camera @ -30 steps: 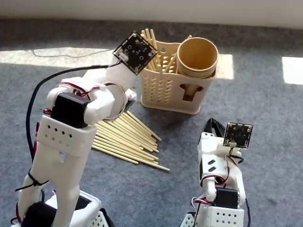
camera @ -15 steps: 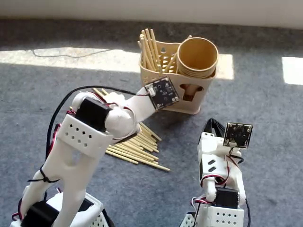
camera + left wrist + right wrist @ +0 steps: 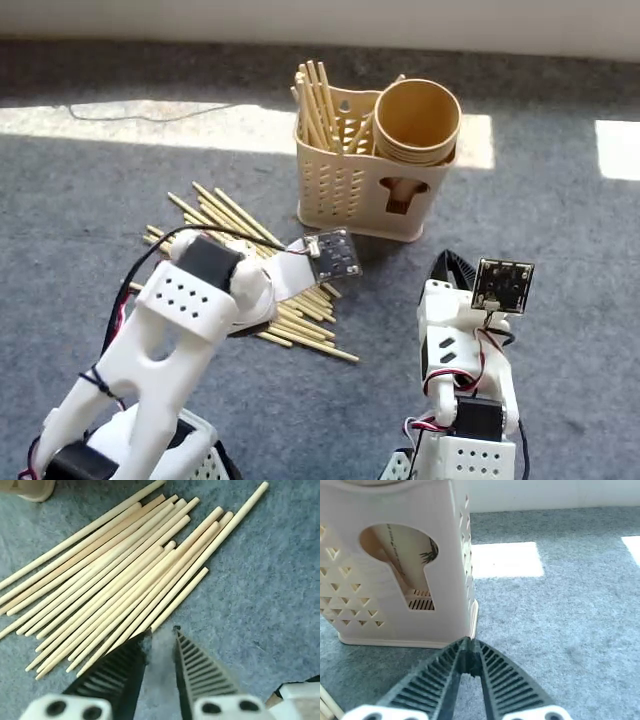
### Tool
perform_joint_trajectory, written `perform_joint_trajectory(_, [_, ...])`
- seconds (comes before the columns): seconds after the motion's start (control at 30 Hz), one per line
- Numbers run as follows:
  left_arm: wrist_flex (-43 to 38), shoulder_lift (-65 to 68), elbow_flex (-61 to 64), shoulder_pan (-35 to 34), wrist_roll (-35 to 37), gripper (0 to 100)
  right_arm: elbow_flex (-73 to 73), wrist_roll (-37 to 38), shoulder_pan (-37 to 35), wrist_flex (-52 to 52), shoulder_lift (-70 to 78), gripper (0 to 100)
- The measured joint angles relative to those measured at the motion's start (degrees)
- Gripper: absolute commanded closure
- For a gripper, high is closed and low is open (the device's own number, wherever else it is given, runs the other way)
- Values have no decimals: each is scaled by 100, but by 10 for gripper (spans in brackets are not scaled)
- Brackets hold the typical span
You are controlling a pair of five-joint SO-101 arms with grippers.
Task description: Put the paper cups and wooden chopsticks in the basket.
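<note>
We watch the left gripper (image 3: 161,632) swing down from the basket (image 3: 350,190) to the loose chopsticks (image 3: 115,580) on the floor, jaws slightly apart and empty, so another load looks due. The cups (image 3: 417,122) already sit inside the basket. The right gripper (image 3: 470,642) rests closed. Around them lies grey carpet (image 3: 540,210) with a sun patch (image 3: 140,125).

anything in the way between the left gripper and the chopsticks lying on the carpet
Nothing visible. The left gripper hangs right at the edge of the loose wooden chopsticks, jaws slightly apart, with chopsticks beside the left fingertip and bare carpet on the other side.
</note>
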Motion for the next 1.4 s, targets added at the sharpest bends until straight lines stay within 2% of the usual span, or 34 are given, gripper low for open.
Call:
perform_joint_trajectory(0.17, [-519, -809, 1037, -26, -440, 864, 0, 0, 0, 0, 0, 993])
perform_joint_trajectory(0.33, [-615, -791, 1389, -26, -818, 864, 0, 0, 0, 0, 0, 993])
perform_joint_trajectory(0.7, [-1749, 703, 1442, -26, -1327, 864, 0, 0, 0, 0, 0, 993])
perform_joint_trajectory(0.97, [-2523, 1873, 1433, -26, -1398, 864, 0, 0, 0, 0, 0, 993])
perform_joint_trajectory(1.1, [-2558, 2057, 1319, -26, -1389, 902, 0, 0, 0, 0, 0, 993])
perform_joint_trajectory(1.4, [-2567, 2171, 949, -62, -1389, 898, 0, 0, 0, 0, 0, 993])
